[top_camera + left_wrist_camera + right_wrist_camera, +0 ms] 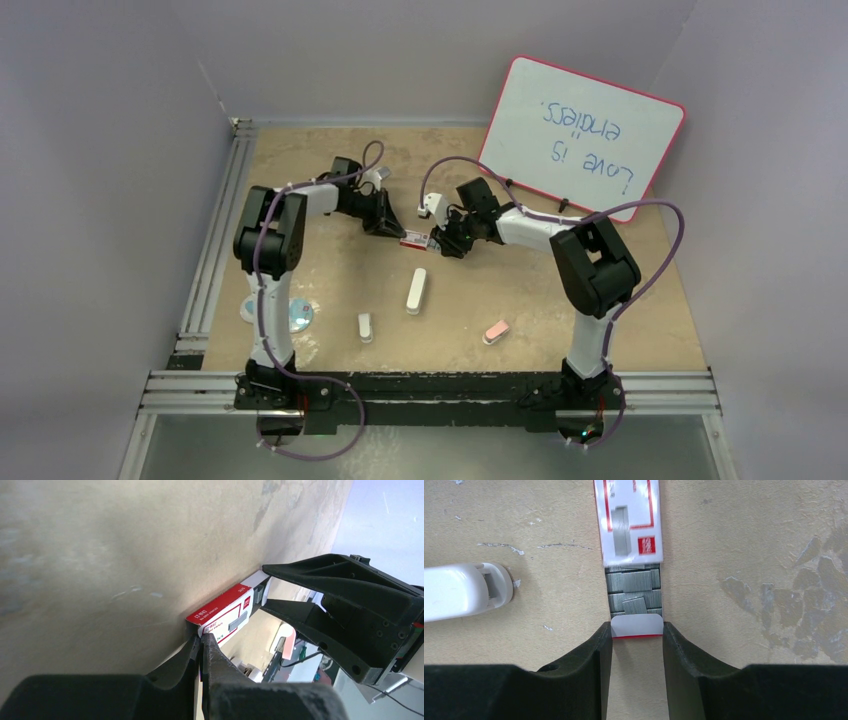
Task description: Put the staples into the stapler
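The staples (634,590) lie as silvery strips in the drawer of a small red and white box (629,520), slid partway out of its sleeve. My right gripper (636,630) is shut on the drawer's white end tab, one finger against each side. At the other end of the box (225,612), my left gripper (202,639) is shut, its tips against the sleeve's end; whether a flap is pinched I cannot tell. From above, the box (415,240) sits between both grippers at mid-table. The pink stapler (496,331) lies near the front right.
A white oblong thing (416,291) lies just in front of the box, seen too in the right wrist view (464,592). A small white piece (366,327) and round discs (290,315) sit front left. A whiteboard (585,135) leans at the back right.
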Available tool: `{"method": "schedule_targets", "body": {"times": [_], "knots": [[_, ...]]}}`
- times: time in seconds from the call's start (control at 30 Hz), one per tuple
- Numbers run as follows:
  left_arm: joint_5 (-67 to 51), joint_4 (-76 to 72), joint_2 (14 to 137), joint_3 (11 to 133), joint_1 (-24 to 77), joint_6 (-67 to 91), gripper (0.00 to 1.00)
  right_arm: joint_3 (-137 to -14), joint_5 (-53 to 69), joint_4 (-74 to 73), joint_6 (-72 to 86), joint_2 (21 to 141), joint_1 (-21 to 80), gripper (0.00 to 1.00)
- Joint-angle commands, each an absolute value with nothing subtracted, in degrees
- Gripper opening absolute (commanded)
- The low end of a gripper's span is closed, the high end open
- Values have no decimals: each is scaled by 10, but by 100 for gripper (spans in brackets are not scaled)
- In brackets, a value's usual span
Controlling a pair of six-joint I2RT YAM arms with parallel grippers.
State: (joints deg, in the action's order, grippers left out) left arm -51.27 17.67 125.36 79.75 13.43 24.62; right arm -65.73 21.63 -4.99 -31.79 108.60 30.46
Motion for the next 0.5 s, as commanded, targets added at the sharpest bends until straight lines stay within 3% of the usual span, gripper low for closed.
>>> {"method": "schedule_targets", "body": {"times": [0.0,0.47], "knots": [[-464,190,1218,806,109,205,0,-642,205,-64,-333,1077,306,28],[-321,258,1195,842,99,132,0,-642,200,-68,-335,1073,305,36]]}}
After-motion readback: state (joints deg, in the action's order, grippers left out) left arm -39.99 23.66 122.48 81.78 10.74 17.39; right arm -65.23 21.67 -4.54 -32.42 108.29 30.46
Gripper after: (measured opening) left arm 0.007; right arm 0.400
